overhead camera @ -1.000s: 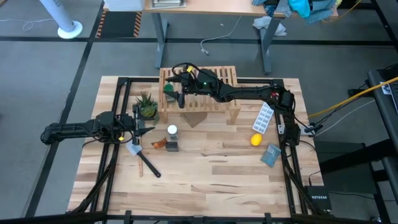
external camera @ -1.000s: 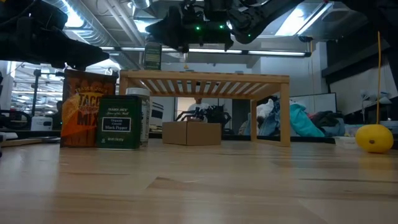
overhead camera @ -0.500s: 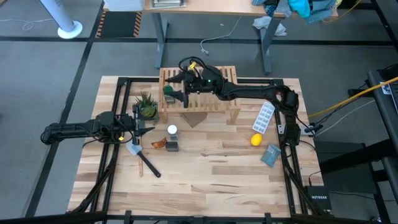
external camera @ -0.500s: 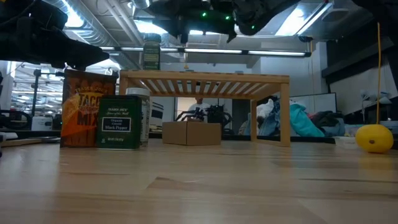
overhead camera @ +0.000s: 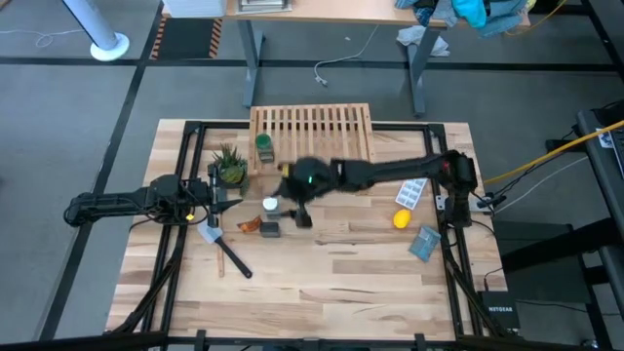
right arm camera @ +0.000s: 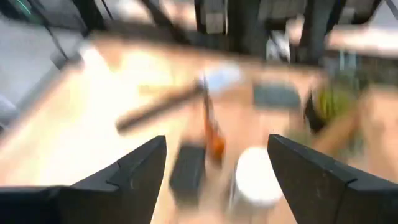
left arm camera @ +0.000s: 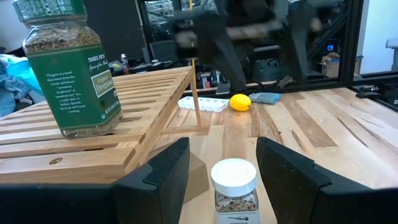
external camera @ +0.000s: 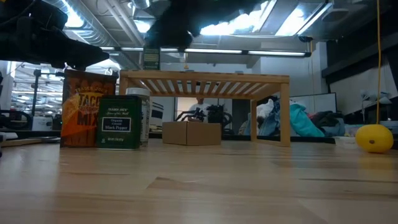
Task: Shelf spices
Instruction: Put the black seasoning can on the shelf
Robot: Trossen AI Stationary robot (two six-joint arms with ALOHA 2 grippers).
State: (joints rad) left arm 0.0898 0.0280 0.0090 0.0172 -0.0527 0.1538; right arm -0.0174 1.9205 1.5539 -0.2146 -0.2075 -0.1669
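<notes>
Green-lidded jar [overhead camera: 263, 144] stands on the shelf [overhead camera: 322, 125]; tin [overhead camera: 270, 229] on table [overhead camera: 322, 273].

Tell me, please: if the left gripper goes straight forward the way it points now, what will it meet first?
Most likely the white-capped jar. In the left wrist view it stands directly ahead of the open left gripper, centred between the fingers. The shelf, carrying the green-lidded jar, lies off to one side. Depth is uncertain.

Jar [overhead camera: 263, 143] on shelf [overhead camera: 322, 122] (left end); tin [overhead camera: 270, 229] before it.

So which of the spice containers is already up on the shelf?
The green-lidded jar, standing upright on the left end of the shelf. The white-capped jar, dark tin and amber-orange bottle sit on the tabletop in front.
</notes>
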